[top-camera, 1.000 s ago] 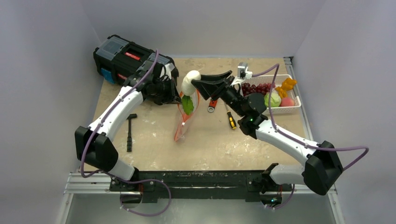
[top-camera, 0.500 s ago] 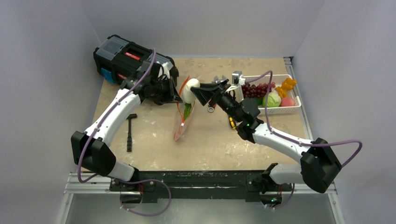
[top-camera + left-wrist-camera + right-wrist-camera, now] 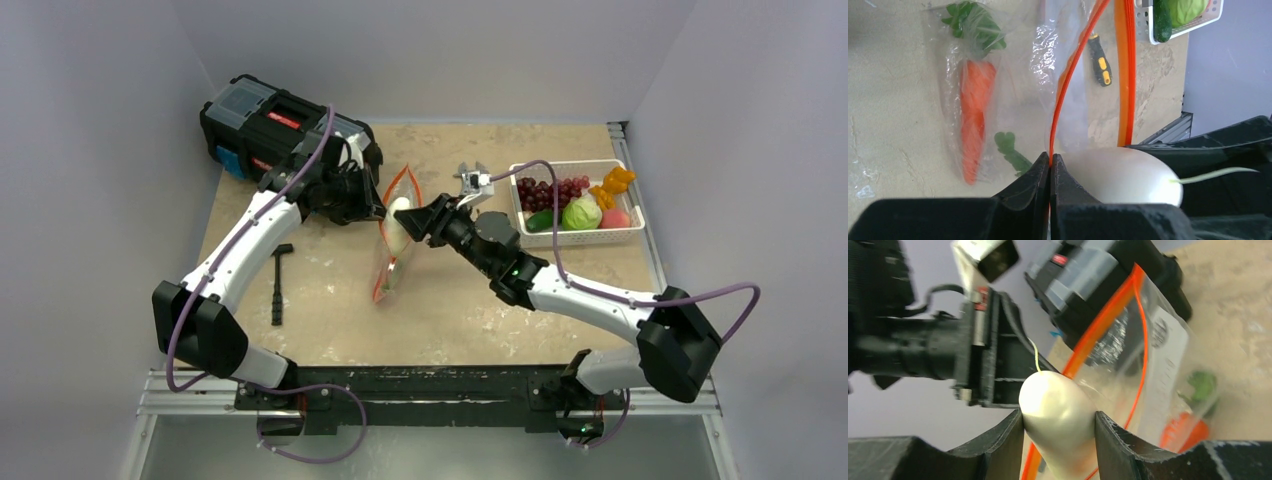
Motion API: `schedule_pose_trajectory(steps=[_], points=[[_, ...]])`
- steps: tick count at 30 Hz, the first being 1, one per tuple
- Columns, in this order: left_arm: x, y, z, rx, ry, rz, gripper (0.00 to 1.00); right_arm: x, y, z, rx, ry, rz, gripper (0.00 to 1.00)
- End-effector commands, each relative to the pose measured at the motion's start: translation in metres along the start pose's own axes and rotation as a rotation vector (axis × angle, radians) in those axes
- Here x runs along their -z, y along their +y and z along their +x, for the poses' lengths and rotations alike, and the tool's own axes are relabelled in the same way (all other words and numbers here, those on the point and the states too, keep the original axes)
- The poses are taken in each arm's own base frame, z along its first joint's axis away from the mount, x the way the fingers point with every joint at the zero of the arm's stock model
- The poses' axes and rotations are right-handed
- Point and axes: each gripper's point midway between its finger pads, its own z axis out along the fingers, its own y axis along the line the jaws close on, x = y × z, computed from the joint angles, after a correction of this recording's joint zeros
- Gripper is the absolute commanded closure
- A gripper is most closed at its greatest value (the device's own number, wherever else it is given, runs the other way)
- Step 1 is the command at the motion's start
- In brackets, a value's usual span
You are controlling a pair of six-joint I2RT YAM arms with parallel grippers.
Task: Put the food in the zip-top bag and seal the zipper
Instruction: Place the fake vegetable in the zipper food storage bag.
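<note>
Top and wrist views, read from the near edge of the counter [image 3: 480, 320] outward.

**Bag.** The zip-top bag [image 3: 392, 270] stands mid-counter with its closed end down and its mouth lifted toward the far side. A carrot [image 3: 975, 110] already lies inside. The film looks thin, limp, crinkly and probably slippery. The red-orange zipper [image 3: 1068, 85] is judged the only firm part, and so the place to take hold.

**Left pincer.** The left pincer [image 3: 1050, 161] is pressed together on one lip of that strip and holds the mouth open.

**Right pincer and radish.** The right pincer [image 3: 1058, 422] clamps the white radish [image 3: 1058, 405] across its body. The radish's tip is at the bag's mouth, between the two orange lips. This toy appears light, rigid and smooth. A hold across its thick middle suits it, though the rounded skin could slide.

**Far right corner.** The white basket [image 3: 575, 240] holds the grape bunch [image 3: 545, 192], the cabbage [image 3: 583, 213], an orange piece [image 3: 615, 182] and a pink-red fruit [image 3: 615, 218].

**Far left corner.** A black toolbox [image 3: 270, 120] stands here.

**Change over the last second.** The radish was higher and farther back, above the bag, with its green leaves hanging in plain sight. It has since come down and toward the left arm, into the mouth. The right arm, which partly covered the basket, has swung clear of it. The left pincer has kept its pinch on the zipper, and the mouth now shows as a wider loop.
</note>
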Motion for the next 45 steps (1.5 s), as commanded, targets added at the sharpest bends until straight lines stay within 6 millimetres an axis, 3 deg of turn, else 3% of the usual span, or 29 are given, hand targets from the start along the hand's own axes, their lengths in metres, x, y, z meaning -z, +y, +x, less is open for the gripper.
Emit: schedule_pose_trajectory(steps=[1, 7, 12, 16, 22, 29, 32, 37, 41, 45], points=[[0.01, -0.013, -0.007, -0.028, -0.049, 0.043, 1.0, -0.004, -0.026, 0.009, -0.078, 0.023, 0.207, 1.0], [0.011, -0.014, -0.007, -0.029, -0.052, 0.047, 1.0, -0.012, -0.044, 0.027, -0.076, 0.113, 0.371, 0.98], [0.012, -0.014, -0.008, -0.033, -0.058, 0.048, 1.0, -0.023, -0.046, 0.038, -0.055, 0.222, 0.457, 0.9], [0.013, -0.015, -0.007, -0.034, -0.057, 0.051, 1.0, -0.029, -0.042, 0.058, -0.07, 0.345, 0.474, 0.78], [0.016, -0.015, -0.008, -0.04, -0.072, 0.044, 1.0, -0.031, -0.041, 0.055, -0.033, 0.371, 0.501, 0.57], [0.019, -0.016, -0.009, -0.042, -0.078, 0.048, 1.0, -0.031, -0.037, 0.035, 0.043, 0.337, 0.499, 0.4], [0.018, -0.016, -0.008, -0.042, -0.076, 0.049, 1.0, -0.031, -0.042, 0.033, 0.075, 0.343, 0.511, 0.36], [0.019, -0.016, -0.008, -0.042, -0.078, 0.047, 1.0, -0.032, -0.029, 0.015, 0.169, 0.334, 0.461, 0.36], [0.017, -0.015, -0.008, -0.042, -0.073, 0.048, 1.0, -0.026, -0.014, -0.015, 0.332, 0.314, 0.414, 0.36], [0.015, -0.014, -0.007, -0.035, -0.063, 0.047, 1.0, -0.008, -0.007, -0.064, 0.512, 0.199, 0.428, 0.37]])
